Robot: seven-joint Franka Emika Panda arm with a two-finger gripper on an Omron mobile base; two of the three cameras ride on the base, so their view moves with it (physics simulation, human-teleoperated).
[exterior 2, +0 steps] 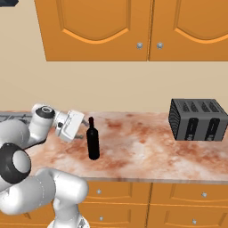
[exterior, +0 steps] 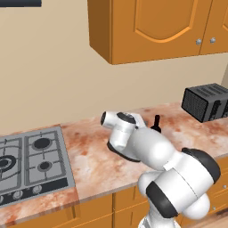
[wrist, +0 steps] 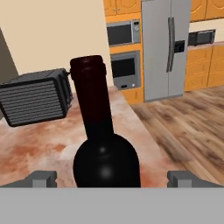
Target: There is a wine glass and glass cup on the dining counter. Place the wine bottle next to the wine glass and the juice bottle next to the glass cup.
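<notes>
Two fingertips [wrist: 43, 178] spread wide, gripper [wrist: 112, 179] unclamped | wine bottle [exterior 2: 92, 140] centred between | you close squarely on its body, keep it upright.

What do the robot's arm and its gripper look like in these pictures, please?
The arm is glossy white, built of rounded bulbous segments with black bands at the joints. Its gripper has a blocky white hand and two small dark grey finger tips. No cables show.
</notes>
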